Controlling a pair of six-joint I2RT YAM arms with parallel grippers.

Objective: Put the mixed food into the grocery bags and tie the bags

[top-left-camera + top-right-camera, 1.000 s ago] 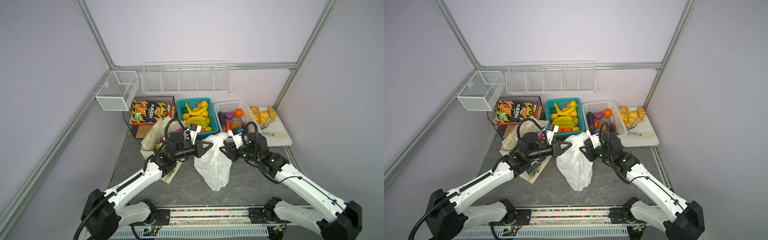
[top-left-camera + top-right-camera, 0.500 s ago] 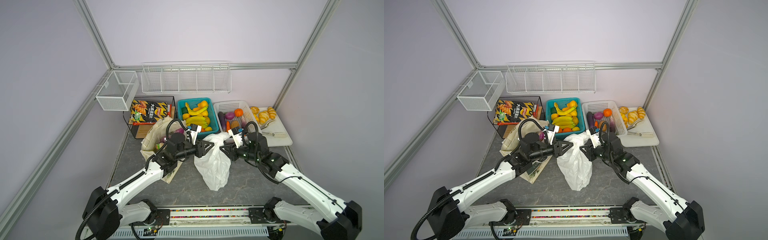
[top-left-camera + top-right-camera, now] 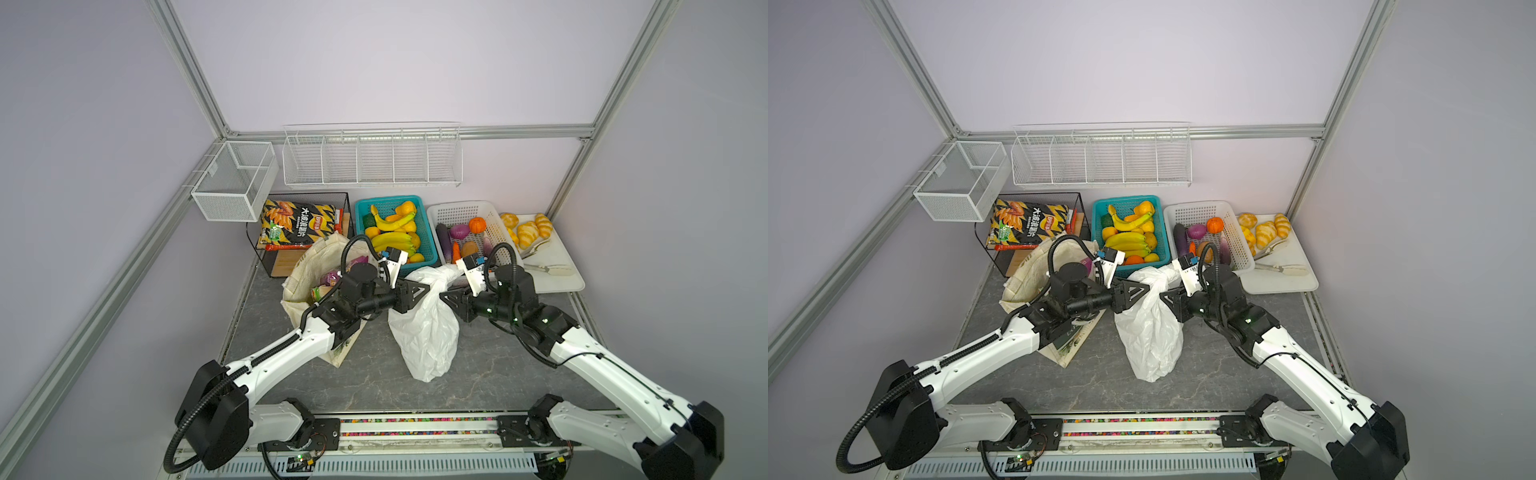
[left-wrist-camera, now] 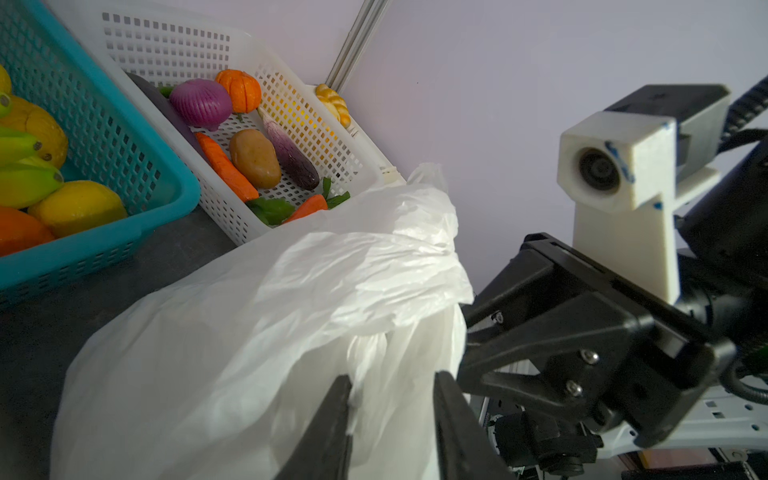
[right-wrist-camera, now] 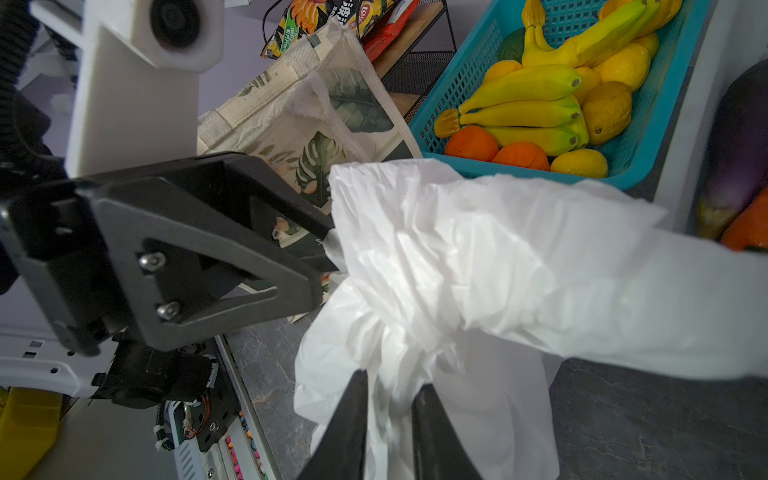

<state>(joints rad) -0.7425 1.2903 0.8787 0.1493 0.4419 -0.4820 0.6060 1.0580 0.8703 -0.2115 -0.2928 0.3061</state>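
Knotting the white plastic bag (image 3: 424, 332) — left claw (image 4: 395, 378) part-open, bag plastic between its jaws, at nine o'clock, right claw (image 5: 390, 380) pinching it at three; next, probably re-grip and tighten.

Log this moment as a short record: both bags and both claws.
white plastic bag: between the claws, neck bunched like a knot
canvas tote: beside it, mouth open, purple snack packet inside
left claw: bag plastic between its jaws; grip unclear
right claw: pinched on bag plastic
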